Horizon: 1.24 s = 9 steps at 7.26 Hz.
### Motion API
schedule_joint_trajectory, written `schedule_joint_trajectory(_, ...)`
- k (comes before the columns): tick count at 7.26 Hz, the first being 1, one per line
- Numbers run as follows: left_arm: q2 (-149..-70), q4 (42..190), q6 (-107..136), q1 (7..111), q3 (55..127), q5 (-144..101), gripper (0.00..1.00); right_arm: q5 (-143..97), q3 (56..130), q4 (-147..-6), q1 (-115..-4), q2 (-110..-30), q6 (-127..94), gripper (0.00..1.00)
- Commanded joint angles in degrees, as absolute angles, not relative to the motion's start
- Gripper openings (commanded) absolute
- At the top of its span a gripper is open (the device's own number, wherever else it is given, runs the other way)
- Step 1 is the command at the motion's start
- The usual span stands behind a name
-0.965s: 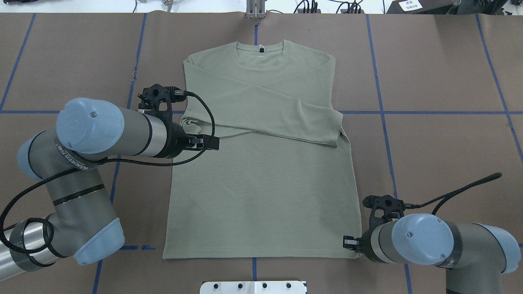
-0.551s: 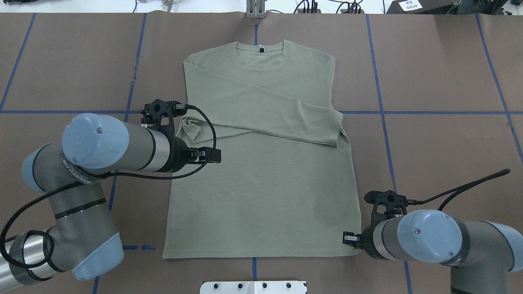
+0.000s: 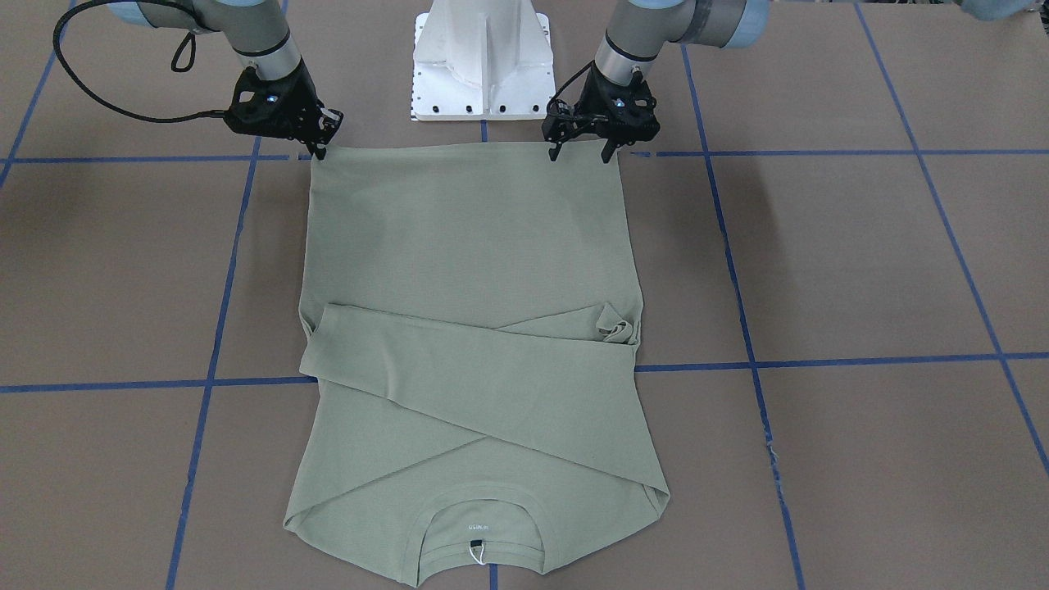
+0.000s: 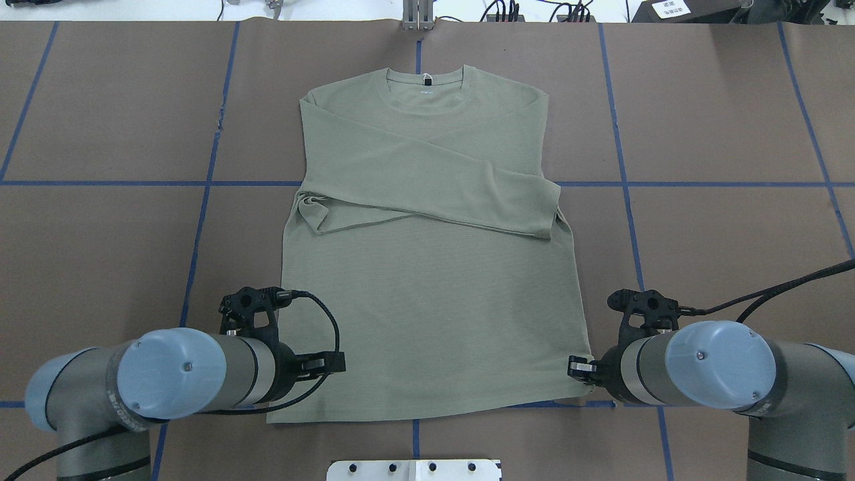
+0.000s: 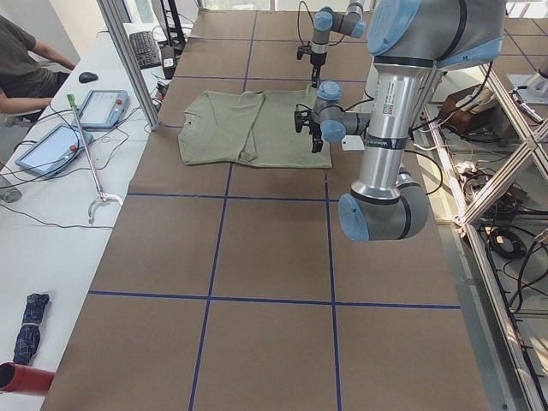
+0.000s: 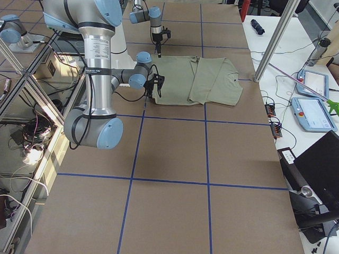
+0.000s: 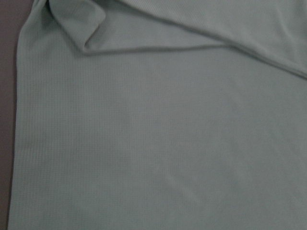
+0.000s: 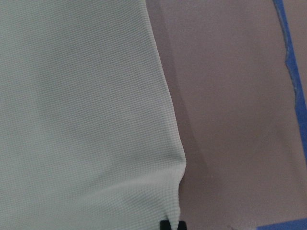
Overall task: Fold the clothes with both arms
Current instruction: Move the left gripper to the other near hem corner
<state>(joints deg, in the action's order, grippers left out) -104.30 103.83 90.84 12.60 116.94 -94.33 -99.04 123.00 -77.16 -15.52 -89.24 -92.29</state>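
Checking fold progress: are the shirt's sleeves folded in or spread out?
Folded in: both sleeves lie crossed over the shirt, whose body lies flat at full length.

Brown table [image 4: 721,107], blue tape grid [image 4: 701,184], white pedestal [image 3: 482,57]

open table [image 4: 721,120] either side of shirt [image 4: 427,300], white pedestal base [image 3: 482,57] close behind hem

Brown paper [image 4: 721,100] crossed by blue tape [image 4: 735,183] covers the table [image 3: 860,262]. Far side, a white desk [image 5: 60,205] holds tablets [image 5: 104,108]
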Motion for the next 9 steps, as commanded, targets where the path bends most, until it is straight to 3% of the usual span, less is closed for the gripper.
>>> schedule_joint_trajectory(1,-103.19,99.58,93.25,9.94,117.95,-92.55,0.99,-99.05,123.05,-77.17,-16.0,-89.21,-92.29,0.0)
schedule_joint_trajectory(6,-102.22,99.67,93.25,9.58,114.88,-92.64,0.98,-99.14,123.75,-77.17,-16.7,-89.3,-92.29,0.0)
schedule_joint_trajectory(9,-102.22,99.67,93.34,9.4,115.31,-92.81,0.8,-99.14,123.93,-77.17,-16.87,-89.38,-92.29,0.0)
